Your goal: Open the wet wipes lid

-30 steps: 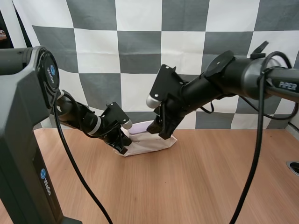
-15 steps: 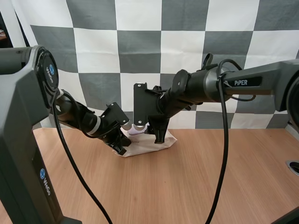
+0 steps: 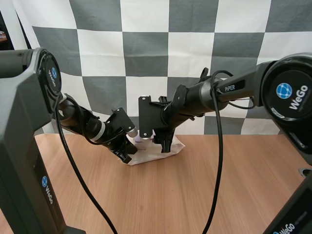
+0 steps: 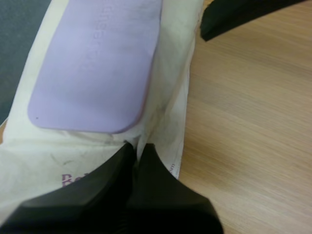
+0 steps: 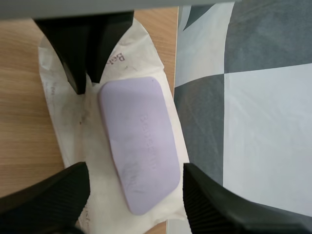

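Light brown wood-grain table, soft even lighting.

"WeGo" is printed on the left arm's base and a right arm joint, "PiPER" on the right arm's link; red "Ba" is read on the wipes pack beside the left gripper.

Wooden table, light brown, matte, with grain running front to back in the high view. Same pale wood close up in both wrist views, marked with fine darker streaks. Near the tabletop's right edge, well apart from its middle, a small round grommet: grey ring, dark centre.
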You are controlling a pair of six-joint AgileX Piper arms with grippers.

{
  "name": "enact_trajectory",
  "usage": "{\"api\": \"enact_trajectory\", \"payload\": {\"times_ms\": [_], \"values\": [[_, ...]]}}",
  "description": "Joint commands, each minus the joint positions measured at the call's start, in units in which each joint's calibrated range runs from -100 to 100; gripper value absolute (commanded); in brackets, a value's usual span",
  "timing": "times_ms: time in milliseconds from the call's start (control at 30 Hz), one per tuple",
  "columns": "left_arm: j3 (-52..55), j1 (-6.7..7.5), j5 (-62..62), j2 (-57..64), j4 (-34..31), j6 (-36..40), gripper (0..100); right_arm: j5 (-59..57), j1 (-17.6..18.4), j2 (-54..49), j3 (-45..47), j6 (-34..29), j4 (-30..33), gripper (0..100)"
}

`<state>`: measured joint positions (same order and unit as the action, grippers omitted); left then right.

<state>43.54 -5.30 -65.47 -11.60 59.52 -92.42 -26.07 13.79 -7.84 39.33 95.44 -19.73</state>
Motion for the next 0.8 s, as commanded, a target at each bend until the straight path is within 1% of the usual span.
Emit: {"api": "enact_trajectory", "payload": {"times_ms": [0, 333, 467, 667, 767], "values": [[0.03, -0.04, 0.02, -0.06, -0.18, -0.89, 0, 0.95, 0.03, 0.56, 0.09, 0.09, 0.16, 91], [0.03, -0.04, -0.88, -0.06, -0.19, -0.89, 0, 5.22, 0.03, 4.04, -0.05, 0.51, 0.16, 91], [0.03, -0.04, -1.59, -0.06, -0.19, -0.89, 0, 8.69, 0.03, 4.7, -0.05, 0.51, 0.03, 86], [0.03, -0.04, -1.59, -0.06, -0.19, -0.89, 0, 8.69, 0.03, 4.7, -0.05, 0.51, 0.03, 85], [0.03, -0.04, -1.59, -0.06, -0.19, -0.89, 0, 8.69, 0.03, 4.7, -0.05, 0.41, -0.08, 78]]}}
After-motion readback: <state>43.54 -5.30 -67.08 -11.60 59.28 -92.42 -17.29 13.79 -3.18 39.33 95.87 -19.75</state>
